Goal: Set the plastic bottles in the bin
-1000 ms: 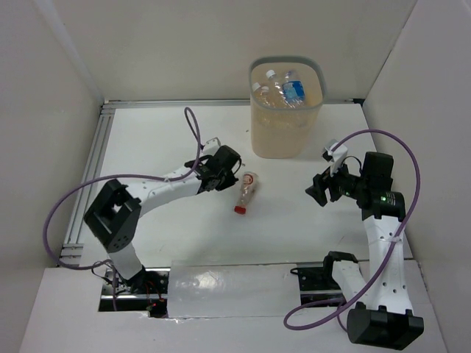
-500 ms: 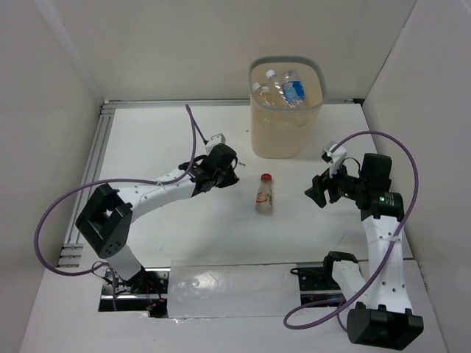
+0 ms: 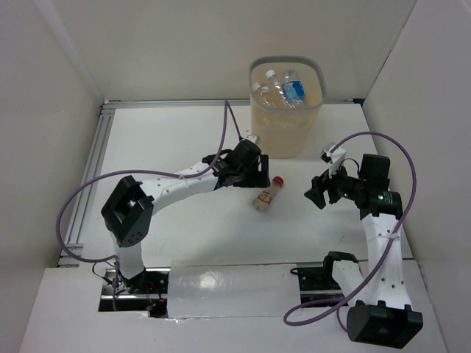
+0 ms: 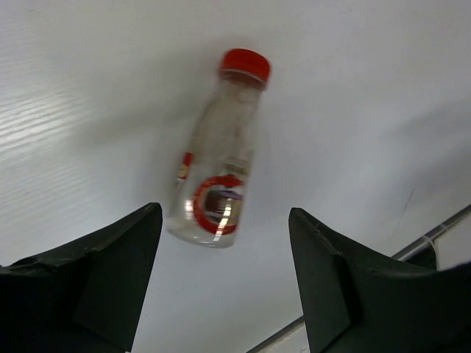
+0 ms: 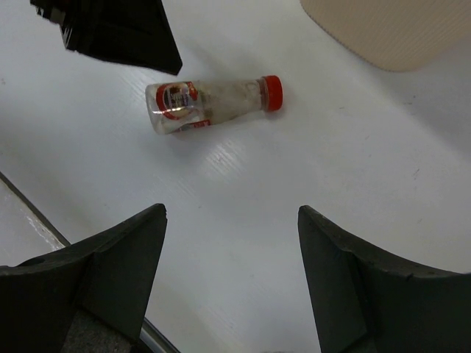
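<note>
Red-capped bottle [image 3: 267,194] on its side on counter [image 3: 169,140], just ahead of wide-open, empty left claw [image 3: 252,175].
Pickup likely in hand: lower astride bottle, close, lift to bin [image 3: 321,99] beyond; right claw [image 3: 316,190] also open, empty.

White tabletop [image 3: 162,140], flat, matte, fine parallel ribbing visible up close. Silver metal rail [image 3: 90,176] runs along its left edge and on along the far edge. Two items directly on it. Small clear plastic bottle [image 3: 268,193] [image 4: 217,187] [image 5: 213,103] with red cap and red label, lying on its side mid-table, cap end pointing far-right. Tall translucent beige plastic bin [image 3: 285,129] [image 5: 390,29], grey rim, standing upright near the far edge, right of centre. Bottle sits near the bin, not touching.
</note>
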Controlling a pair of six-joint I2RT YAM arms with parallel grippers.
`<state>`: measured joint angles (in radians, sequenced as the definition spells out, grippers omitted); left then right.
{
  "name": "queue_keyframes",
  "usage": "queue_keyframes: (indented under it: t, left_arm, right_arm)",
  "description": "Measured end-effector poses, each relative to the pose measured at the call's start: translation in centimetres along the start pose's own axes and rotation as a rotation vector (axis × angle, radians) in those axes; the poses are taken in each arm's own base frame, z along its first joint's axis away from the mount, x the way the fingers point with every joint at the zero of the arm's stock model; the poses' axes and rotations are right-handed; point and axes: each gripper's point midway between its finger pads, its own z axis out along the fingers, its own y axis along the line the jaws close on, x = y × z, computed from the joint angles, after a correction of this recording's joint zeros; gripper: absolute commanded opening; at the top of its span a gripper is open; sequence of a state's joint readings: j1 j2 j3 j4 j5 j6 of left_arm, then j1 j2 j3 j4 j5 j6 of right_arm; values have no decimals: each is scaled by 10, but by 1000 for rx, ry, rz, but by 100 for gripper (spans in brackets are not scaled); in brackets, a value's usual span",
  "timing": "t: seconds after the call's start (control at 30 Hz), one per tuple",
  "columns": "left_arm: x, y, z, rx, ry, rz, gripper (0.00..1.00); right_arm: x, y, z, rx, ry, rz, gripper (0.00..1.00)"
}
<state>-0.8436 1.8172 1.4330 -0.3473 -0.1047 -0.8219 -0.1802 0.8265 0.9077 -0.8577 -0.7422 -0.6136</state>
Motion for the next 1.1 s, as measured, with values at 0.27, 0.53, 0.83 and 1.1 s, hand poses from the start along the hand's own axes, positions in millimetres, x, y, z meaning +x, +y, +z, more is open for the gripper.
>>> queue_keyframes:
  t: [0.27, 0.53, 0.83, 1.1]
  left_arm:
    - [31, -12, 27, 13, 88, 175, 83]
    - [48, 28, 62, -146, 135, 258, 83]
    - [56, 46, 69, -217, 167, 294, 77]
    - [58, 49, 66, -223, 172, 292, 5]
  right_arm:
    - [3, -3, 1, 9, 12, 10, 79]
    - [5, -3, 1, 8, 16, 14, 79]
    - [5, -3, 1, 10, 16, 15, 79]
    - [5, -4, 1, 15, 16, 18, 75]
